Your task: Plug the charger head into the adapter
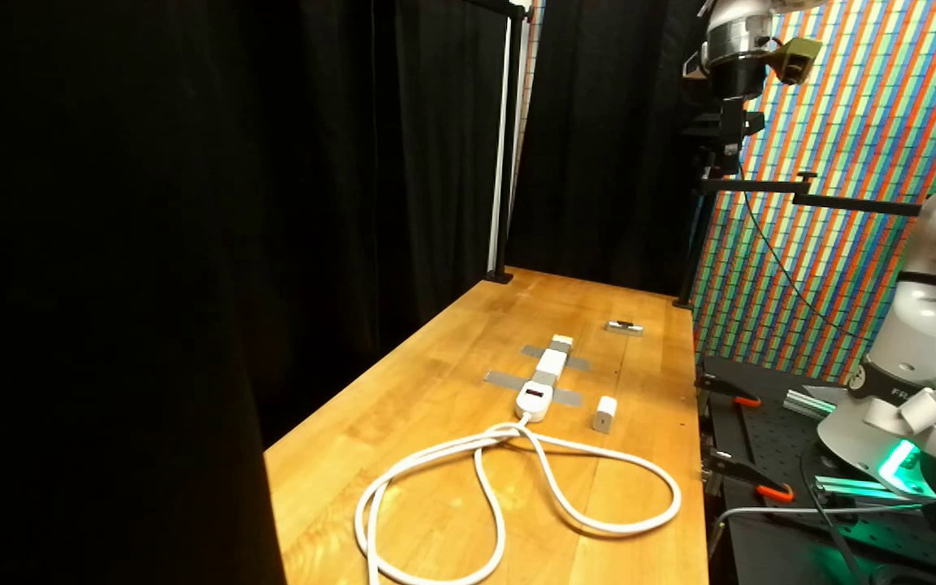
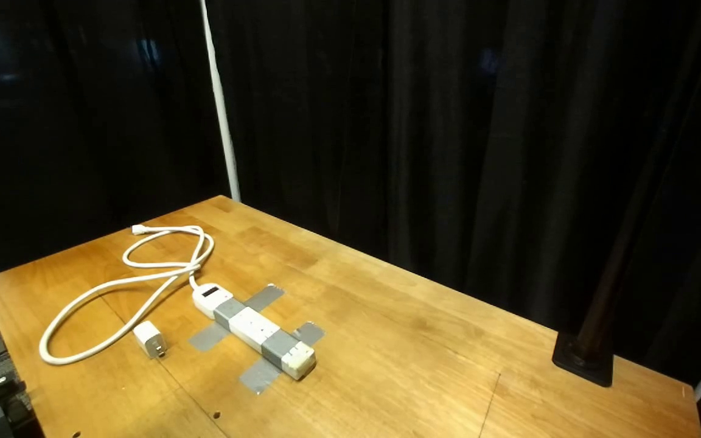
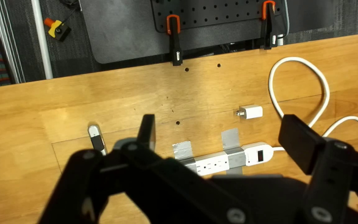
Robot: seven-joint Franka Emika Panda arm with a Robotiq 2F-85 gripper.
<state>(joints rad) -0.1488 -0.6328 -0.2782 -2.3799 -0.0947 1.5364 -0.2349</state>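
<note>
The charger head [image 1: 605,414] is a small white block lying on its side on the table; it also shows in an exterior view [image 2: 149,338]. In the wrist view the charger head [image 3: 252,112] has its metal prongs pointing left. The adapter [image 1: 550,364] is a white socket strip taped to the table, also in an exterior view [image 2: 255,325]. In the wrist view the adapter [image 3: 211,163] shows its sockets face up, its far end hidden behind a finger. My gripper [image 3: 224,133] is wide open and empty. In an exterior view the gripper [image 1: 732,148] hangs high above the table.
A white looped cable [image 1: 626,530] runs from the adapter across the table near the charger head. Grey tape [image 2: 209,336] crosses the strip. A small silver and black object [image 3: 97,140] lies farther along the table. Black clamps with orange tips [image 3: 175,42] grip the table's edge.
</note>
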